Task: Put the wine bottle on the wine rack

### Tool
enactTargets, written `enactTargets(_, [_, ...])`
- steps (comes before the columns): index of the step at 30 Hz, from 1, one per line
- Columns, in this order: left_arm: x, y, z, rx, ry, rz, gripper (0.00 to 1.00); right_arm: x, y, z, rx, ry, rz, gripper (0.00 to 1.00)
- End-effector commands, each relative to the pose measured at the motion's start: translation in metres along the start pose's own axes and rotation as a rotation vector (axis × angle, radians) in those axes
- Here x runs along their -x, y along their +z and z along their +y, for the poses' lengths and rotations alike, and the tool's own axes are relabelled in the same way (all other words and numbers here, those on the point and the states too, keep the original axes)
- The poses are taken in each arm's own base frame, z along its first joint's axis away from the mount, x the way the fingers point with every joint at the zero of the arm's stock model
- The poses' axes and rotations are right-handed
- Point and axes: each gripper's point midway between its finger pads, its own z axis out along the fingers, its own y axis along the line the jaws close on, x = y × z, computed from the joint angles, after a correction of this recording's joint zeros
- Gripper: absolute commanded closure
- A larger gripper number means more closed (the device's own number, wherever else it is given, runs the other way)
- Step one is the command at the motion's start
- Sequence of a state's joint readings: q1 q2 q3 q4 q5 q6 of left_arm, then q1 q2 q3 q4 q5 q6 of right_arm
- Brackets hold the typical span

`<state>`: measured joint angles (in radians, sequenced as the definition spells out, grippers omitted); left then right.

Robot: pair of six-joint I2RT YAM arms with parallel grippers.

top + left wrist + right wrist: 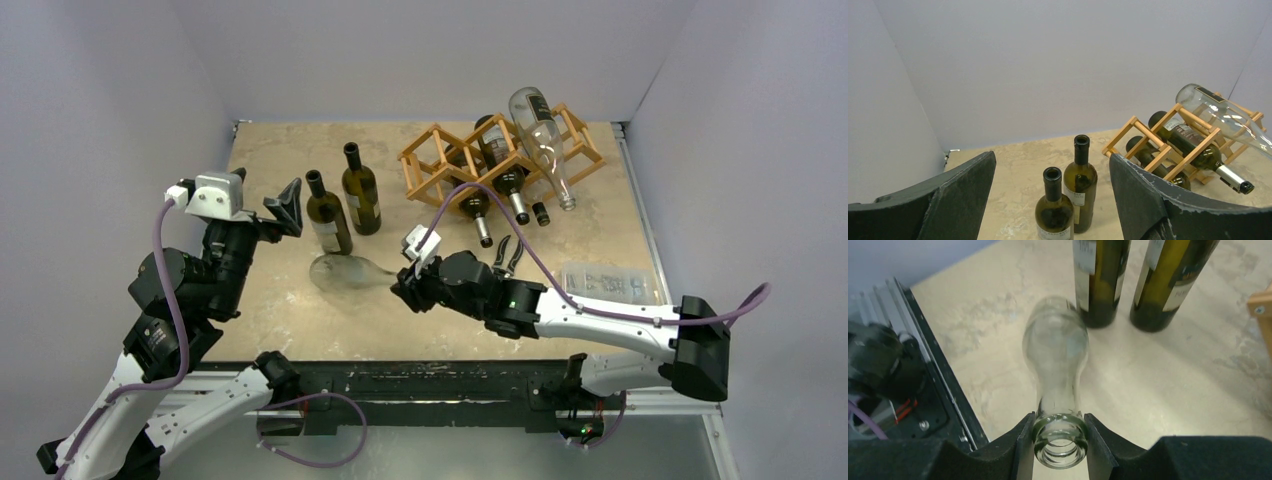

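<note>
A clear glass wine bottle [345, 272] is held tilted over the table, neck toward the right arm. My right gripper [403, 285] is shut on its neck just below the mouth [1059, 440]. The wooden lattice wine rack [500, 155] stands at the back right and holds dark bottles and one clear bottle [540, 135] on top. It also shows in the left wrist view [1168, 145]. My left gripper [290, 207] is open and empty, raised left of two upright green bottles [328, 215], which show between its fingers [1068, 200].
The second upright green bottle [361, 192] stands beside the first. A small dark bottle [541, 213] lies in front of the rack. A clear plastic compartment box [608, 283] sits at the right. The table's front edge [400, 365] is near the arm bases.
</note>
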<state>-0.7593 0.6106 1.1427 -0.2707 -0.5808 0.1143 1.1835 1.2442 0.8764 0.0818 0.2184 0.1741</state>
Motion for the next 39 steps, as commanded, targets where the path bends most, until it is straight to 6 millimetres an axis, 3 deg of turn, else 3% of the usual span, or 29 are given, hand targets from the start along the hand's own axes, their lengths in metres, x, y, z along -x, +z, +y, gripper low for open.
enactTargets(1, [0.009,0.002,-0.001,-0.001,-0.037,-0.024,0.17,-0.054,-0.007,-0.010,-0.011,-0.078,0.206,1.00])
enactTargets(12, [0.009,0.002,-0.001,-0.002,-0.040,-0.025,0.17,-0.134,-0.007,-0.001,0.045,-0.197,0.474,1.00])
enactTargets(22, [0.010,0.002,-0.001,0.000,-0.037,-0.026,0.18,-0.168,0.019,-0.013,-0.030,-0.259,0.572,0.98])
enactTargets(24, [0.009,0.002,0.000,0.002,-0.036,-0.025,0.18,-0.174,0.020,-0.015,-0.042,-0.267,0.587,0.93])
enactTargets(33, [0.010,0.001,0.000,0.002,-0.036,-0.027,0.18,-0.176,0.031,-0.006,-0.010,-0.240,0.553,0.49])
enactTargets(39, [0.009,0.002,0.001,0.007,-0.029,-0.024,0.18,-0.179,0.041,-0.001,0.011,-0.249,0.548,0.34])
